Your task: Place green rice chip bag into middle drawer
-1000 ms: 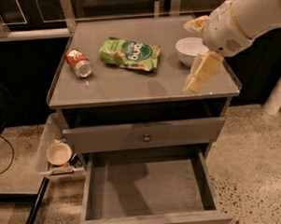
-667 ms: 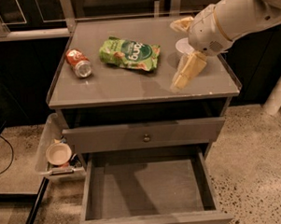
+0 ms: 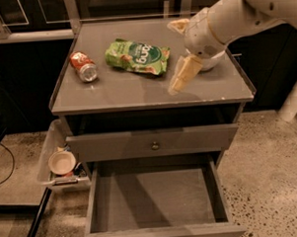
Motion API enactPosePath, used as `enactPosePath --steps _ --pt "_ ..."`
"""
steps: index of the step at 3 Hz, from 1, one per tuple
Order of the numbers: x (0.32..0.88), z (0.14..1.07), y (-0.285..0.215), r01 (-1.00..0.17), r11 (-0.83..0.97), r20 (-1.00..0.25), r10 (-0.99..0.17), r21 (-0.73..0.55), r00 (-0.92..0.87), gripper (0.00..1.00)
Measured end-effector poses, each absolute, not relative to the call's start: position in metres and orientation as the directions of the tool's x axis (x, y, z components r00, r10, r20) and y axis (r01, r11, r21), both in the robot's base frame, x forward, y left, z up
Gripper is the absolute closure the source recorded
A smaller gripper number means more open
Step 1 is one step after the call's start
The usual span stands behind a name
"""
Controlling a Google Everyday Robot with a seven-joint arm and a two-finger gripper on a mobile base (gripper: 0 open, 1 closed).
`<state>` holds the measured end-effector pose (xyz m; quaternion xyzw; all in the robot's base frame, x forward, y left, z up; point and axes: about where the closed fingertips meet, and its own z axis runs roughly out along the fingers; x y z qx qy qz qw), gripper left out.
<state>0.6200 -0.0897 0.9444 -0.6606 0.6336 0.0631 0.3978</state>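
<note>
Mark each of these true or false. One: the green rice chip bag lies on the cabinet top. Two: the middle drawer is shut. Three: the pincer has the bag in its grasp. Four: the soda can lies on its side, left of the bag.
1. True. The green rice chip bag lies flat on the cabinet top.
2. False. The middle drawer is pulled out, with its floor in view.
3. False. The pincer hangs over the cabinet top just beyond the bag's right end; the bag rests on the top, not in it.
4. True. The soda can lies on its side, left of the bag in the camera view and apart from it.
</note>
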Motion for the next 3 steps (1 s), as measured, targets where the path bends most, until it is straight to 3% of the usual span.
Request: enactPosePath --steps 1,3 --pt "0.648 0.943 -0.072 -0.873 0.087 -0.583 -0.776 -0.48 0.243 0.0" --pt "0.705 0.915 -0.047 -0.9 0.066 -0.615 -0.751 -0.432 0.24 0.0"
